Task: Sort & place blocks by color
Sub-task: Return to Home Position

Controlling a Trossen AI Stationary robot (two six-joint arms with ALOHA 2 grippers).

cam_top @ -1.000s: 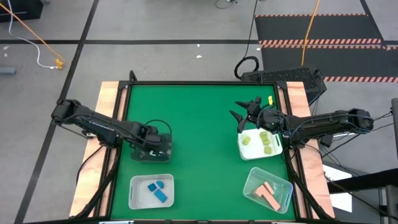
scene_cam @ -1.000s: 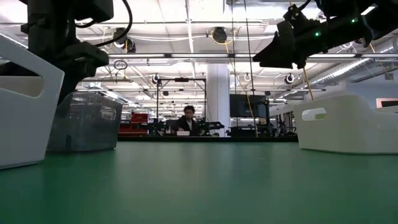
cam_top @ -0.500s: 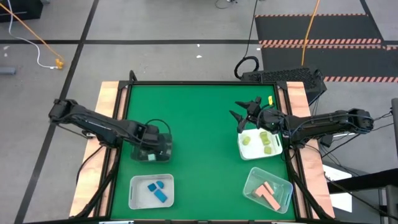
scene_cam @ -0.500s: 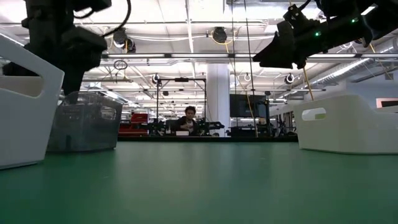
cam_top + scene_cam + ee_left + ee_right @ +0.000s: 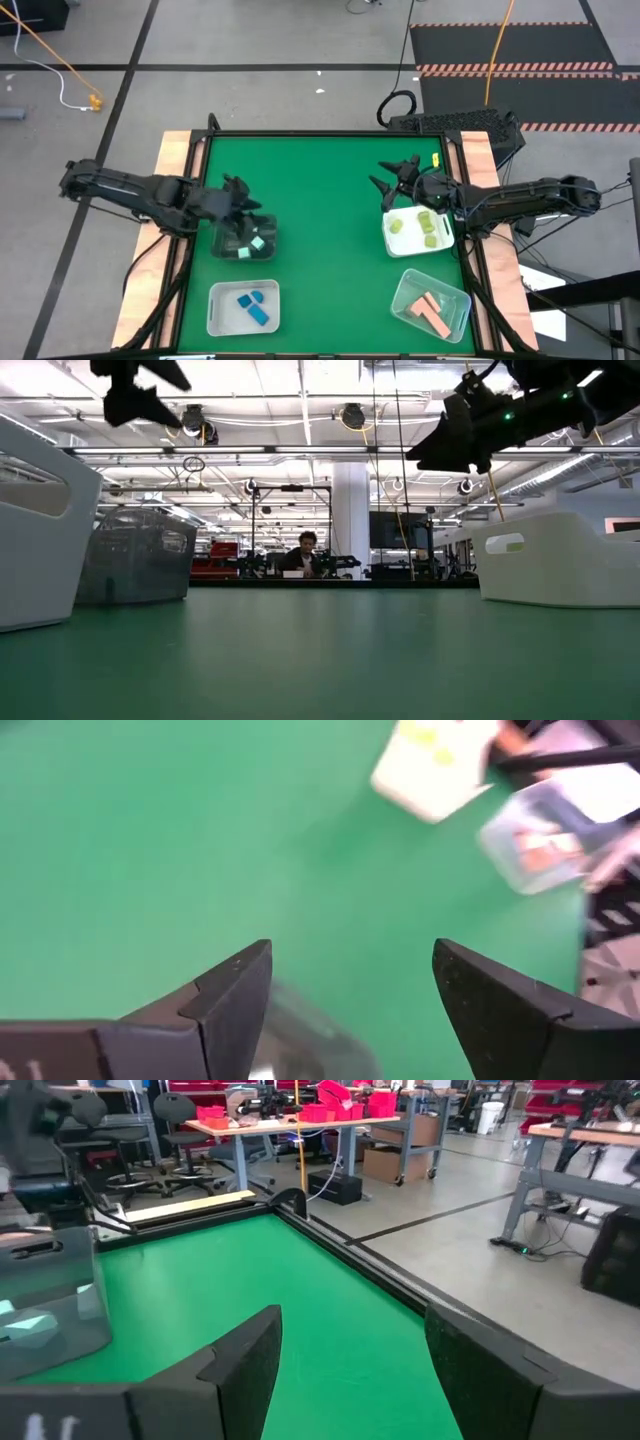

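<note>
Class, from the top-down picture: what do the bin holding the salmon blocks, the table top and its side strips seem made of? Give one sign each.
Bin with the salmon blocks: probably clear plastic; the green shows through its walls. Table top: a matte green mat or coating, even in colour; which one is unclear. Side strips: likely bare pale wood, by their tan colour.

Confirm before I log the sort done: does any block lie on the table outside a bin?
No: the high view shows blocks only inside bins, none on the table.
</note>
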